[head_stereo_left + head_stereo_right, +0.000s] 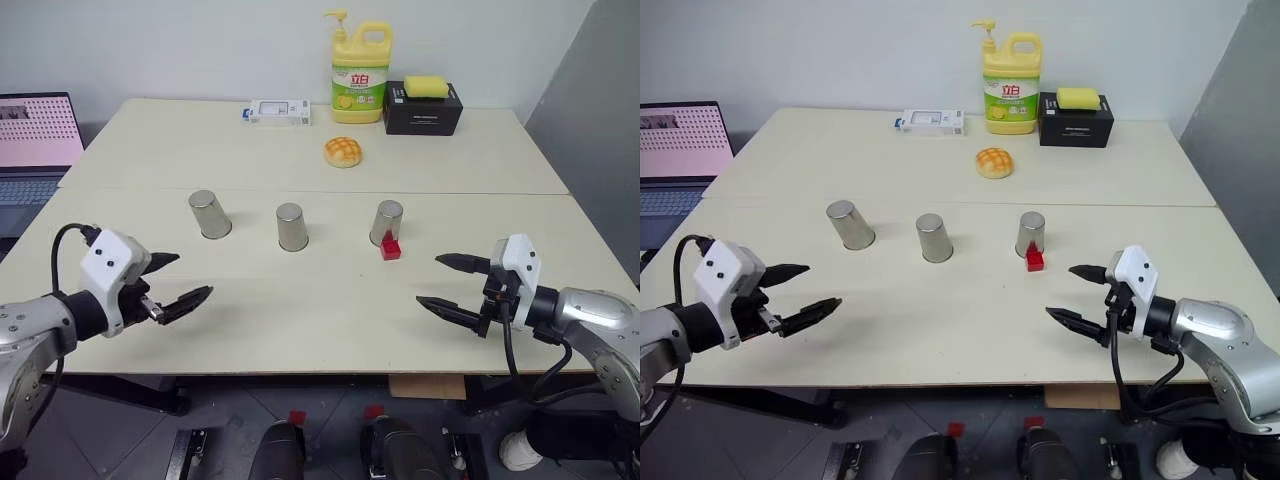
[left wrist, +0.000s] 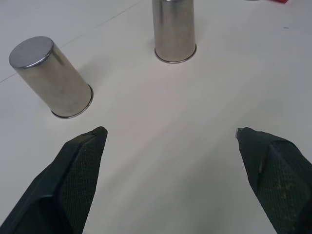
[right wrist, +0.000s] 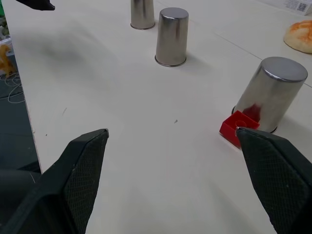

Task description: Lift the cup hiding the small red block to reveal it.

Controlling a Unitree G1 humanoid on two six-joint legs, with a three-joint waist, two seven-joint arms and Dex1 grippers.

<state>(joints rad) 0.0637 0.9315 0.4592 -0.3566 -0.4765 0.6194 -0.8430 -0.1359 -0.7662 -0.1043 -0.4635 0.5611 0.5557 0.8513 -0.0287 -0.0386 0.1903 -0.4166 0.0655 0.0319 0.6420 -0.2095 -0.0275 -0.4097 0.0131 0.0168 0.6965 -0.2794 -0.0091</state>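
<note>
Nearest you, the left gripper point(image 1: 182, 278) hovers over the table's point(image 1: 300, 320) front edge with its fingers spread wide, holding nothing. Across the front, the right gripper point(image 1: 450, 285) hangs the same way, jaws wide and empty. Behind them you have three upturned cups in a row: left cup point(image 1: 209, 214), middle cup point(image 1: 291, 227), right cup point(image 1: 386, 222). Your block point(image 1: 390, 248) sits uncovered just in front of the right cup, seemingly touching its rim. Farther back lie a bun point(image 1: 343, 152), a soap bottle point(image 1: 361, 75) and a black box point(image 1: 423, 110).
</note>
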